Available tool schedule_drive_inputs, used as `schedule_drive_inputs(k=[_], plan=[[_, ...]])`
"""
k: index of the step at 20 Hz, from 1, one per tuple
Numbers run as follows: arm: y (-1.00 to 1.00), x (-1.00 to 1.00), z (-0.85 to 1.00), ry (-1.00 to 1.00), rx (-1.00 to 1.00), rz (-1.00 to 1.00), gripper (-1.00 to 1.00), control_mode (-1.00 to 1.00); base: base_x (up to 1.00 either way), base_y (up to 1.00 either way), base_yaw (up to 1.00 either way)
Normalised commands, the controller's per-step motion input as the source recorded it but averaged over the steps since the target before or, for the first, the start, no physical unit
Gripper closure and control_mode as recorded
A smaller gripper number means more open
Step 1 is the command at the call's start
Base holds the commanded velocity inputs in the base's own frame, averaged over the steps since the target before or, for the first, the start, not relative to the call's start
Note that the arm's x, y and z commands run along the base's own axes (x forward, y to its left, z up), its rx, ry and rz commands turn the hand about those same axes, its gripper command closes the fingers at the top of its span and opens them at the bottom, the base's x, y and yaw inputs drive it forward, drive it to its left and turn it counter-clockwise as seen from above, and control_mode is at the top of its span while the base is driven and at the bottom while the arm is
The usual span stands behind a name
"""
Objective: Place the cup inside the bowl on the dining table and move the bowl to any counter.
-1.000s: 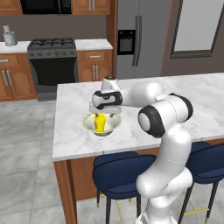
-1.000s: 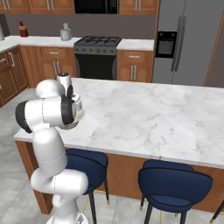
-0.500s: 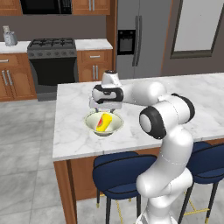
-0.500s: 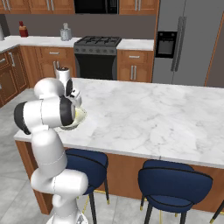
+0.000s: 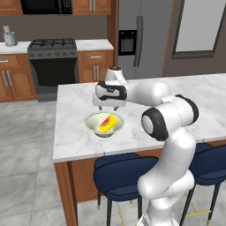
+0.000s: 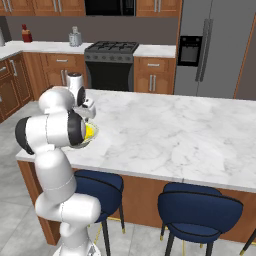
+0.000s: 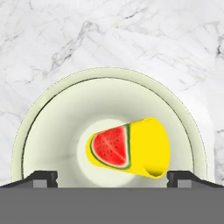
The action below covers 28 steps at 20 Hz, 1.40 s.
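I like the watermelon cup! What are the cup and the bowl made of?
The cup looks like smooth, matte yellow plastic: flat, bright colour with a printed watermelon slice. The bowl looks like glazed ceramic or maybe plastic: pale cream-green, thin rim, soft sheen. It is a rendered scene, so neither is certain.

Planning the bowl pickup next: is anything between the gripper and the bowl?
Nothing visible. The open gripper hangs straight above the bowl on the dining table. The cup lies on its side inside the bowl, not across the rim.

Yellow cup point(image 7: 131, 148) with red watermelon mark; seemingly pale cream-green bowl point(image 7: 57, 118).
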Motion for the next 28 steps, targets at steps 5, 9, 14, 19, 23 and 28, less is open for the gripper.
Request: schedule_drive_inputs(k=[5,9,14,19,23,28], plan=[[-0.16,0.00,0.04,0.00,0.00,0.00,-1.00,-1.00,0.00,0.00,0.00],[-0.22,0.00,0.00,0.00,0.00,0.00,-1.00,-1.00,0.00,0.00,0.00],[-0.35,0.00,0.00,0.00,0.00,0.00,-1.00,-1.00,0.00,0.00,0.00],[-0.40,-0.01,0.00,0.00,0.00,0.00,-1.00,-1.00,0.00,0.00,0.00],[-0.34,-0.04,0.00,0.00,0.00,0.00,-1.00,-1.00,0.00,0.00,0.00],[-0.08,-0.02,0.00,0.00,0.03,0.03,-1.00,-1.00,0.00,0.00,0.00]])
